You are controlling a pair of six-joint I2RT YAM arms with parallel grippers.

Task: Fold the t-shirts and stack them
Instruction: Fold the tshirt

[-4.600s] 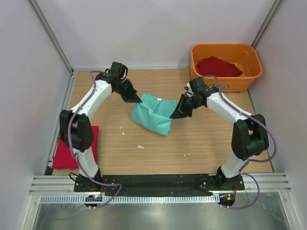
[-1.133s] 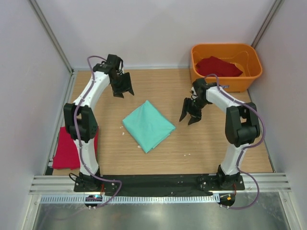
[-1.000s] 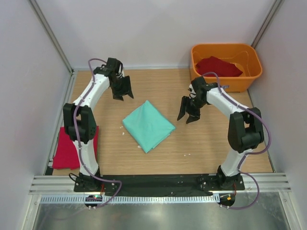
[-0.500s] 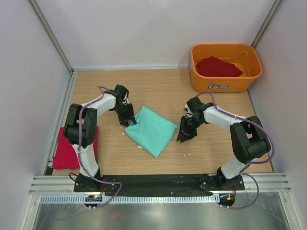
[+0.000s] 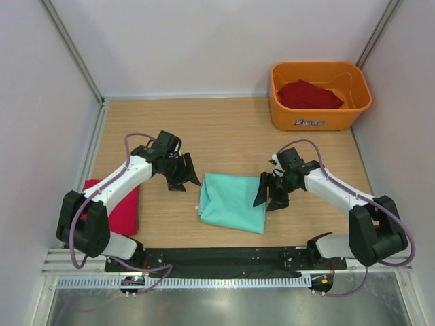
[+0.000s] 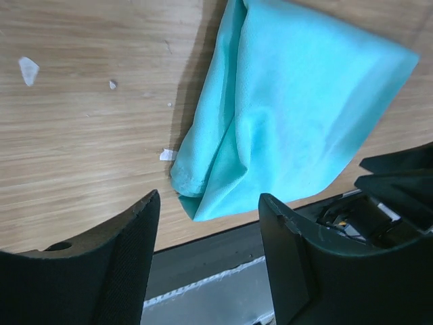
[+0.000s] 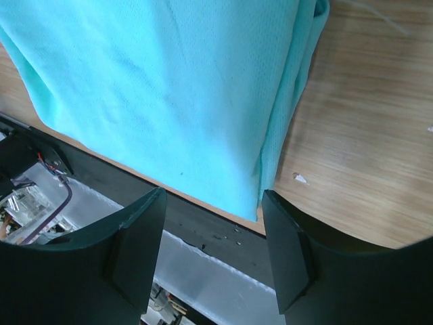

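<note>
Left gripper (image 5: 182, 178): jaws wide apart, holding nothing. It hangs just off the left edge of the teal shirt (image 5: 233, 202). In the wrist view, the shirt's near-left corner shows in the gap between the fingers (image 6: 122, 257), not pinched.

Right gripper (image 5: 268, 197): jaws also wide apart and empty, at the shirt's right edge. Its wrist view shows that edge running down between the fingers (image 7: 287, 257).

Teal shirt: folded to a rough rectangle, lying flat between the two grippers, close to the near edge of the table (image 5: 224, 129) and about midway along it. Layered folds show along its left side.

Red shirt (image 5: 121, 209): folded, at the table's left edge, well apart from the teal one. Second red shirt (image 5: 307, 95): crumpled in the orange tub (image 5: 321, 66) at the far right corner.

Surface: light wood grain with a few white flecks (image 6: 28, 70). A black plate (image 5: 224, 257) runs along the near edge. White walls on three sides.

Unclear: cannot tell whether any fingertip touches the wood. The left arm covers part of the red shirt. The right wrist view cuts off the teal shirt at top and left.
</note>
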